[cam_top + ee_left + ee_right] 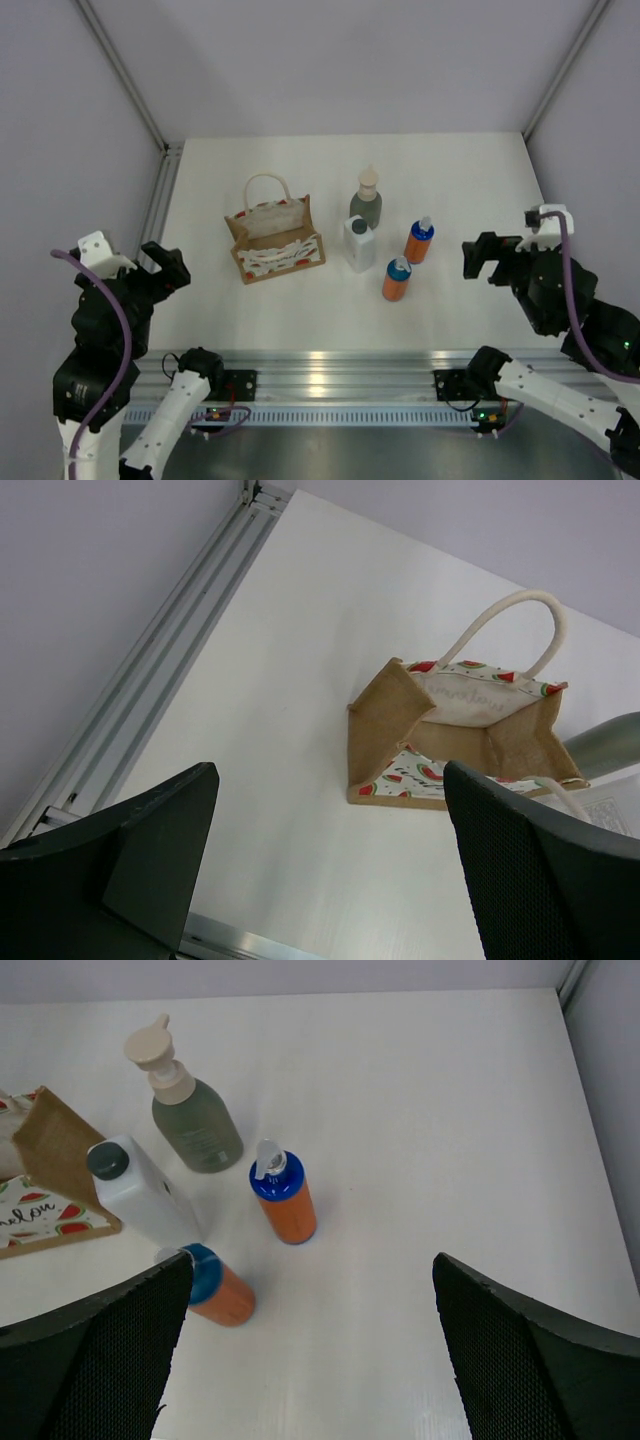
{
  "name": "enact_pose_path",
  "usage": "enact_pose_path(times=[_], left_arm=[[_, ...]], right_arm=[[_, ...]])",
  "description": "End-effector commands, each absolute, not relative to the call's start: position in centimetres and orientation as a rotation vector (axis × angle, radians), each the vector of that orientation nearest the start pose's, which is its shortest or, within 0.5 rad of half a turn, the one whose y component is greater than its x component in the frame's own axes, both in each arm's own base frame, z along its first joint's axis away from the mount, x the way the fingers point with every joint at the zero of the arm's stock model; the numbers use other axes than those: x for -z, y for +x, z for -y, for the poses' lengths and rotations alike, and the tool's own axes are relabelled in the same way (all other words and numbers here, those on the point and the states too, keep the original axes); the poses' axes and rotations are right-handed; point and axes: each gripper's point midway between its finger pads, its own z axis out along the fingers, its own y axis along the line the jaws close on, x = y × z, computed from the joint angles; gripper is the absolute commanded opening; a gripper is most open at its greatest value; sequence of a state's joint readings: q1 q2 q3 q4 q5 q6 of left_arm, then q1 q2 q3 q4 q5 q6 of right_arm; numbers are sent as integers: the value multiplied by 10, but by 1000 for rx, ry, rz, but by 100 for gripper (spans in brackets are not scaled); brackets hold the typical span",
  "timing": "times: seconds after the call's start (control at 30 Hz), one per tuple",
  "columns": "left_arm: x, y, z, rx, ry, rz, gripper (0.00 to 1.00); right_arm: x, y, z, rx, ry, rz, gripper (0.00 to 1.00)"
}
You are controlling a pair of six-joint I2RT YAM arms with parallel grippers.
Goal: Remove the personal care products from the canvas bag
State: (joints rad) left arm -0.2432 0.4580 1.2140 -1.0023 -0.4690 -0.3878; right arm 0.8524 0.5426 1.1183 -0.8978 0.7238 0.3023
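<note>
Left gripper (330, 880): jaws spread wide, nothing between them; it hovers off the table's (470, 170) left edge, well apart from the bag (275, 238). Right gripper (310, 1360): jaws likewise spread, holding nothing, near the right edge and clear of the bottles.

All four bottles stand upright on the table just right of the bag: green bottle (366, 203) furthest back; white bottle (359, 243) in front of it and nearest the bag; far orange bottle (419, 241) and near orange bottle (397, 279) to their right. None touches the bag as far as I can tell. The left wrist view looks into the bag mouth; I see no product inside, so the task reads as done.

Handling, my guess:
- bottles: rigid smooth plastic, light, probably slippery; pinch mid-body across the narrow side, not the caps; the green one's pump top is a poor grip point
- orange ones are slim and narrow-based, so easy to tip with a sideways nudge
- bag: soft, light fabric that holds its box shape but should slide or fold if bumped; take it by the rim or by the upright handle (515, 630)
</note>
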Motion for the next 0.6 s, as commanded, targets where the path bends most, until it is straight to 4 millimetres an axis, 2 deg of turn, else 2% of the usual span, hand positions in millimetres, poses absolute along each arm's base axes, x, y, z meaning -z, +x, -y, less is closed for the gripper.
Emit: enact_pose_path(times=[0.0,0.13,0.27,0.5,0.57], left_arm=[[-344,138,-34,2,-433,-1750,98],[-341,132,-28,41,-396,-1747,98],[-328,134,-21,69,-368,-1779,98],[-300,147,-6,129,-375,-1854,98],[-300,149,-3,142,-363,-1862,98]], right_arm=[[-324,163,-11,-27,-5,-1859,99],[-330,147,14,-3,24,-1840,99],[-335,140,26,14,29,-1819,99],[-326,148,21,37,51,-1829,99],[-324,151,18,36,63,-1827,99]])
